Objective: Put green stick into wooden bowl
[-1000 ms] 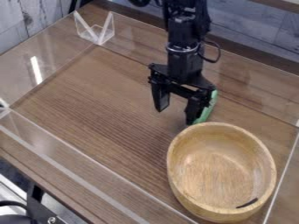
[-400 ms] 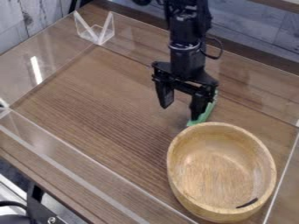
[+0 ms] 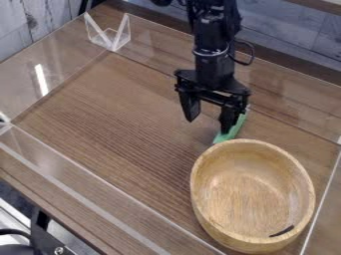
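The table (image 3: 107,120) is the largest item in view: a dark brown wood-grain surface enclosed by a low transparent wall (image 3: 54,164) running along its left and near edges. A clear plastic bracket (image 3: 107,32) stands on the far left corner of this enclosure.

The wooden bowl (image 3: 253,194) sits on the table at the lower right. It is round, shallow and light tan, with visible grain and a thick rim. Its interior holds no stick; a small dark mark shows near the inner wall on the near right side.

The robot arm (image 3: 210,35) is black and descends from the top centre of the view. Its wrist section is vertical, with cabling at its right side.

The gripper (image 3: 214,112) points straight down at the table, just beyond the far rim of the wooden bowl. Its two black fingers are spread wide apart and released; nothing is clamped between them. The left finger (image 3: 188,108) stands clear over bare table.

The green stick (image 3: 232,127) lies on the table surface, between the gripper and the far rim of the bowl, outside the bowl. It is bright green and partly hidden by the right finger, which stands directly in front of or against it; contact cannot be confirmed from this view.
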`<state>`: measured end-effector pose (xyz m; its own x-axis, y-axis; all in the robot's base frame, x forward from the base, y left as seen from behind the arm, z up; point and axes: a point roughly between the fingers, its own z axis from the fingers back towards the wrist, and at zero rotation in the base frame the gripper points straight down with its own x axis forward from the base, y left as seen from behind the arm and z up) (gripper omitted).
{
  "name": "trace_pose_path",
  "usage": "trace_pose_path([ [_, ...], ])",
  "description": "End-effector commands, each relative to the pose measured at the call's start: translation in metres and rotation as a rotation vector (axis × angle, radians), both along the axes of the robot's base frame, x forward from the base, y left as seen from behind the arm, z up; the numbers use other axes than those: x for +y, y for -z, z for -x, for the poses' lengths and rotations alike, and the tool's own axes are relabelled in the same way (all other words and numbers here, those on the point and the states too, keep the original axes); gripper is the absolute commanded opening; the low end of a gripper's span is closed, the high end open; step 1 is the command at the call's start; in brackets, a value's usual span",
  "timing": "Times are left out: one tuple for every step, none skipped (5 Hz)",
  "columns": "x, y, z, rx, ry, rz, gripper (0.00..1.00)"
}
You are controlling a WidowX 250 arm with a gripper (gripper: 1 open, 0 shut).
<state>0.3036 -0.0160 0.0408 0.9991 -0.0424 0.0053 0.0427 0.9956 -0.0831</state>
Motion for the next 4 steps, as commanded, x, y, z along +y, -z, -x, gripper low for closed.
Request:
trace_pose_path([
  [0.003,0.0011,-0.0042,-0.019,-0.033,-0.003,1.0],
  [0.0023,0.0028,-0.0068,-0.032,-0.044,0.0,1.0],
  [0.0007,0.0045,-0.0095,-0.046,-0.058,0.004,1.0],
  [-0.001,0.0069,-0.012,-0.059,-0.072,0.008,1.0],
])
